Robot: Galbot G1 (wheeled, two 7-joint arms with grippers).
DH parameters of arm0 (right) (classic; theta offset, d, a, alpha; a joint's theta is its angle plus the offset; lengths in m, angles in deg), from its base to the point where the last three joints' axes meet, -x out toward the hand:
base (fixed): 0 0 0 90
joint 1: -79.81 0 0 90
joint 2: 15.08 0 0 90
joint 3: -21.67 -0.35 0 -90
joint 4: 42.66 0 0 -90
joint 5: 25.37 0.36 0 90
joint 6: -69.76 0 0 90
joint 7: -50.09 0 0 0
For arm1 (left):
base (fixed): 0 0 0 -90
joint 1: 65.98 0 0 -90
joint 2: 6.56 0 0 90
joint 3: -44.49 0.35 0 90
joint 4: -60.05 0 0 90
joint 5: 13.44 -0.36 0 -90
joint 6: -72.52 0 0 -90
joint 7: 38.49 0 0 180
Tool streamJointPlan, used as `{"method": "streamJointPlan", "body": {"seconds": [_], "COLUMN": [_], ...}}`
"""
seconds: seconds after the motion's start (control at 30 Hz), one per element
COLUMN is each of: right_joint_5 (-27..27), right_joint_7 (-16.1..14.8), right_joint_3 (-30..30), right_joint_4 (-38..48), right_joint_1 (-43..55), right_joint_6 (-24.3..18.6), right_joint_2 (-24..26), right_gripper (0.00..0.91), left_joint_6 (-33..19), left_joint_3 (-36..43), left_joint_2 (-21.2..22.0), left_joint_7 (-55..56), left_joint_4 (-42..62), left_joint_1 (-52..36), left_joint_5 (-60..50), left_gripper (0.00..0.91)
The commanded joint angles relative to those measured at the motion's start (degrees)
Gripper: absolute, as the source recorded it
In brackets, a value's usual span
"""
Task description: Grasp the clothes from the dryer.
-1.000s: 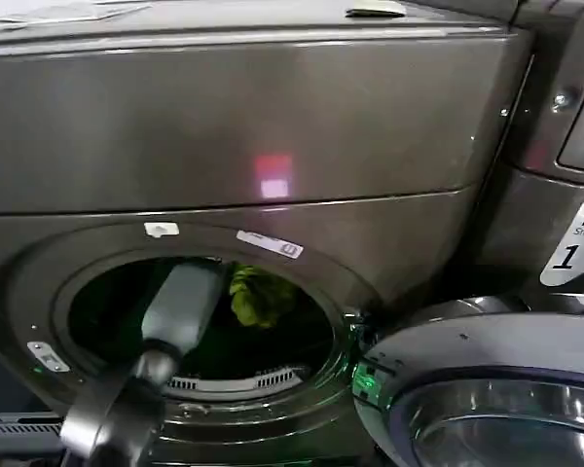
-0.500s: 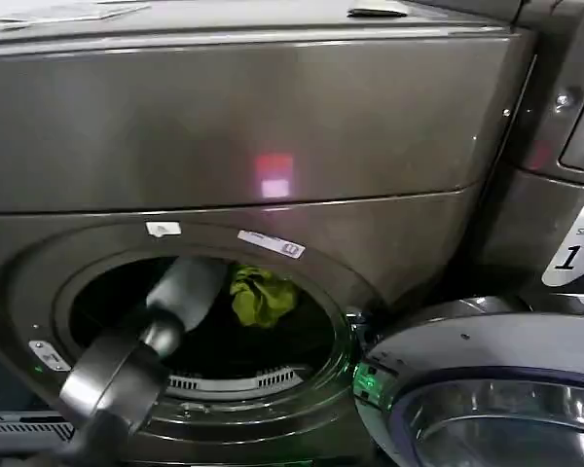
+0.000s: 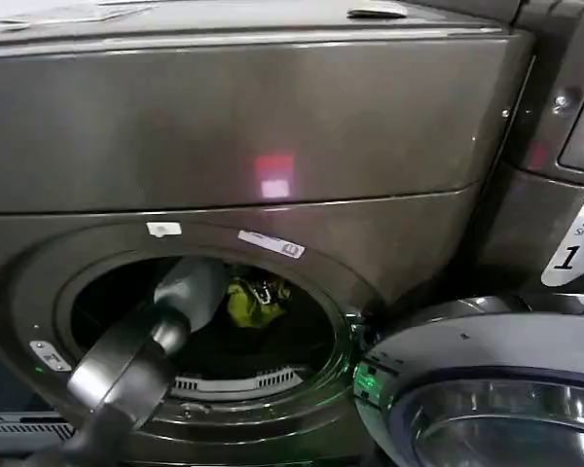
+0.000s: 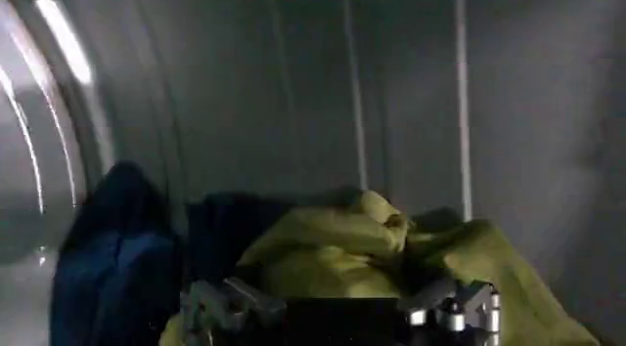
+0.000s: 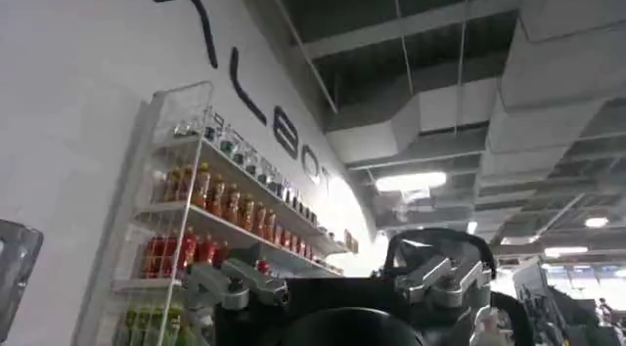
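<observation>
The dryer (image 3: 273, 126) is a bronze-grey front loader with its round porthole open. My left arm reaches through the porthole into the dark drum. Its gripper (image 3: 259, 292) is right at the lime yellow-green garment (image 3: 245, 306) of the clothes, touching or just over its top. In the left wrist view the lime garment (image 4: 372, 255) lies bunched straight ahead of the left gripper (image 4: 337, 319) on the drum floor. A dark navy garment (image 4: 117, 265) lies beside it, against the steel drum wall (image 4: 411, 94). My right gripper (image 5: 337, 314) is held up away from the dryer, facing a ceiling.
The dryer's round door (image 3: 487, 389) hangs open at the lower right, close to the porthole rim. A neighbouring machine (image 3: 565, 117) stands at the right, with a white label numbered 1 (image 3: 569, 255) on its front. A shelf of bottles (image 5: 215, 216) appears in the right wrist view.
My left arm has pushed deeper into the drum and shifted slightly right. The lime garment now looks smaller and lower, with the gripper over its top.
</observation>
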Motion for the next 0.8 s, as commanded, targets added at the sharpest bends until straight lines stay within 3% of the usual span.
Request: {"method": "streamJointPlan", "body": {"seconds": [0.03, 0.2, 0.5, 0.8], "right_joint_5": [-0.18, -0.2, -0.16, -0.06], "right_joint_7": [0.02, 0.02, 0.01, 0.05], "right_joint_3": [0.26, 0.25, -0.09, 0.22], "right_joint_4": [-0.19, -0.04, 0.01, -0.37], "right_joint_1": [0.12, 0.11, -0.18, -0.17], "right_joint_6": [-0.05, -0.08, -0.07, -0.06], "right_joint_2": [0.07, 0.21, 0.18, 0.02], "right_gripper": [0.907, 0.907, 0.907, 0.907], "left_joint_6": [-0.27, -0.91, -1.09, 0.8], "left_joint_3": [1.34, 1.03, 0.3, -10.73], "left_joint_2": [0.0, -0.16, 0.02, -0.59], "left_joint_7": [-0.7, -0.96, -0.87, 5.95], "left_joint_4": [0.84, 1.11, 0.71, -8.01], "left_joint_1": [0.43, 0.59, 0.49, 3.1], "left_joint_5": [-3.0, -2.75, -1.64, 5.41], "left_gripper": [0.102, 0.0, 0.0, 0.0]}}
